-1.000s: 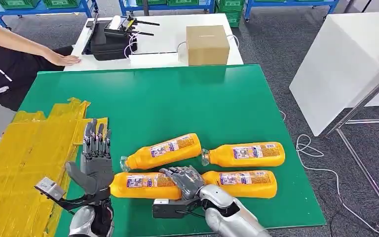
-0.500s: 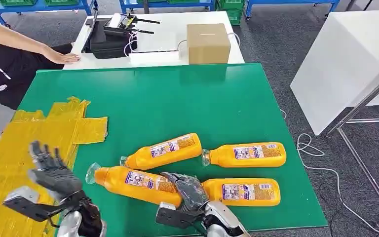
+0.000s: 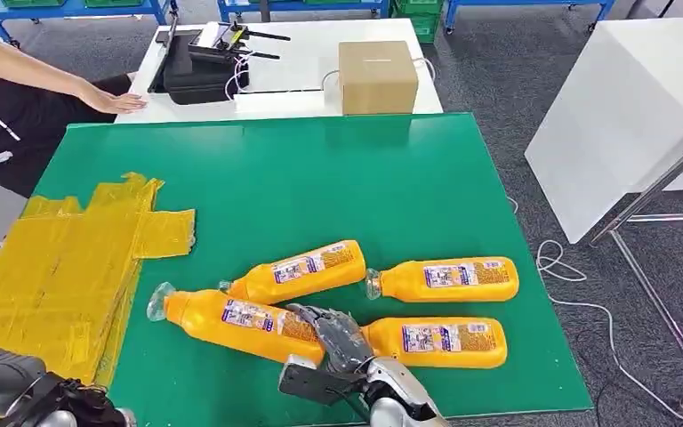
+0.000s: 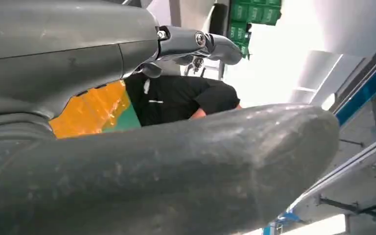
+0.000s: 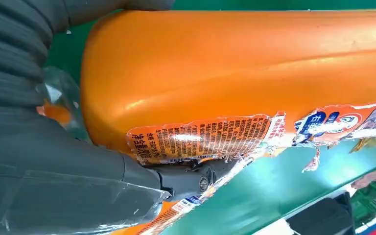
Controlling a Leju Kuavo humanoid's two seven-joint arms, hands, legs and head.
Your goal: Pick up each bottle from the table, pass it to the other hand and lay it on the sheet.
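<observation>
A: Right hand (image 3: 338,334), bottom centre of head view — state?
B: Clamped on the base end of the near-left bottle (image 3: 231,318). Dark fingers (image 3: 313,313) wrapped over the orange body; same grip seen close in the right wrist view, bottle (image 5: 235,73) pressed against the thumb.
A: Bottle pose?
B: Tilted, clear cap toward upper left, near the yellow sheet (image 3: 53,276) edge but apart from it, over the green table (image 3: 320,178).
A: Left hand?
B: Lower left corner of head view, just grey arm parts. Left hand (image 4: 176,166) large and blurred in its wrist view; open or closed, can't tell.
A: Other bottles?
B: Three. Upper-left bottle (image 3: 298,269) just above the held one, upper-right bottle (image 3: 445,278) beside it, lower-right bottle (image 3: 436,342) right of the hand.
A: Background?
B: Cardboard box (image 3: 376,76) top centre, black device (image 3: 197,64) on the white table, person's arm (image 3: 44,80) top left.
</observation>
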